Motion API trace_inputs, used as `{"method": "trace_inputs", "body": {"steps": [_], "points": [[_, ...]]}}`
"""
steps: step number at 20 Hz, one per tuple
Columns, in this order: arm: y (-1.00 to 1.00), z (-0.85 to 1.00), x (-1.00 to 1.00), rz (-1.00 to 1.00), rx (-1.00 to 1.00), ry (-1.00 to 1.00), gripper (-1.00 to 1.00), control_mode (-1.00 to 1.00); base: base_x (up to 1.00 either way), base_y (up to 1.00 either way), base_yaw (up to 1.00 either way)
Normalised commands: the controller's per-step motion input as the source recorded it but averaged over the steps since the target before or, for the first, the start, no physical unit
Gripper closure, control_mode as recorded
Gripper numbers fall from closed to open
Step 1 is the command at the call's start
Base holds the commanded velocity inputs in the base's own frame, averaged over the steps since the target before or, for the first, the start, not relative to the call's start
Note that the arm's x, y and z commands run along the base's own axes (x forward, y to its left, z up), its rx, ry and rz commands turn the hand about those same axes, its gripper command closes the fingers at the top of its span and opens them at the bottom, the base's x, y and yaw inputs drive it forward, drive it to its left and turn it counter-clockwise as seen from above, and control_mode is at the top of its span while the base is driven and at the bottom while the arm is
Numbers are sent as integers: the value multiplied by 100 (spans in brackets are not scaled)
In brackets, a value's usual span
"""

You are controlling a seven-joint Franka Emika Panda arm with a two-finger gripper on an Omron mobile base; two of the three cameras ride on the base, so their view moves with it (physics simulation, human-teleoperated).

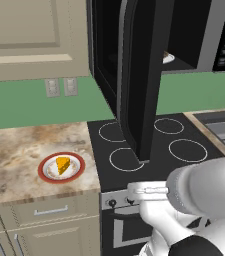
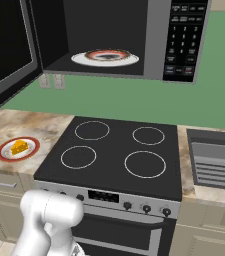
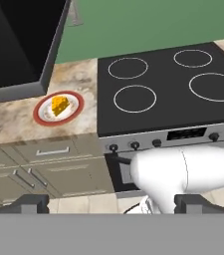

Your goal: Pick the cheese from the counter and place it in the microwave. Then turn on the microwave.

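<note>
My hand (image 3: 111, 203) is held high in front of the stove (image 3: 168, 89), released, fingers (image 3: 31, 203) spread wide. It points down toward the front of the stove. Microwave (image 2: 154, 40) panel writing is unreadable.

The marbled beige table (image 1: 14, 150) left of the stovetop (image 1: 154, 145) carries a red-rimmed plate (image 1: 46, 172) holding the cheese (image 1: 63, 164).

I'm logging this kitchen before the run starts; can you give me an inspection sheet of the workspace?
Surface: beige-brown marbled stone counter, left of the black glass stovetop.
Job's things: small orange-yellow cheese wedge on a red-rimmed white plate; black microwave with door open, another red-rimmed plate inside.
Clutter: nothing seen.
Gripper: gripper open, empty, away from the cheese.
Cables: nothing seen.
Surroundings: green wall, steel sink, beige drawers.
</note>
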Motion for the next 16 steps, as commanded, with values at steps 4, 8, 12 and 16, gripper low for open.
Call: {"method": "trace_inputs", "body": {"steps": [4,8,12,16], "points": [[47,-28,0,0,0,-7,-100,-100,0,0,0],[45,-27,0,0,2,-2,-100,-100,0,0,0],[40,-24,13,0,5,-2,-100,-100,0,0,0],[35,-13,27,-4,5,-6,-100,-100,0,0,0]]}}
